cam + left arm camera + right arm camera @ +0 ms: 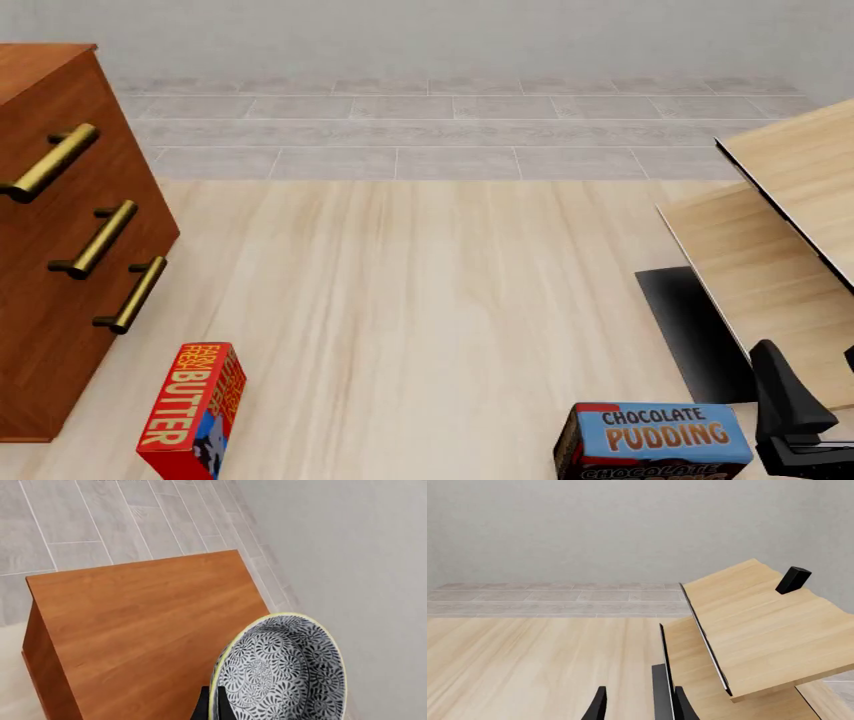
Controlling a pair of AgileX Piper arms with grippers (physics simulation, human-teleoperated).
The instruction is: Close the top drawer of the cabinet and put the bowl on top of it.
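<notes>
Butter box (194,408) lies just right of the cabinet (60,250).

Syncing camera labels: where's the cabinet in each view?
Left wrist: the cabinet shows its flat top, filling the middle, with the bowl in front of it.
Front: at the left edge, three brass handles facing right.
Right wrist: not in it.
Shared landmark: the grey tiled floor by the wall.

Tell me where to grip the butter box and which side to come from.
Grip the butter box near its top end, pinching across its thin width, and come down from above. It stands upright on the table, tall and narrow, with nothing over its top.
</notes>
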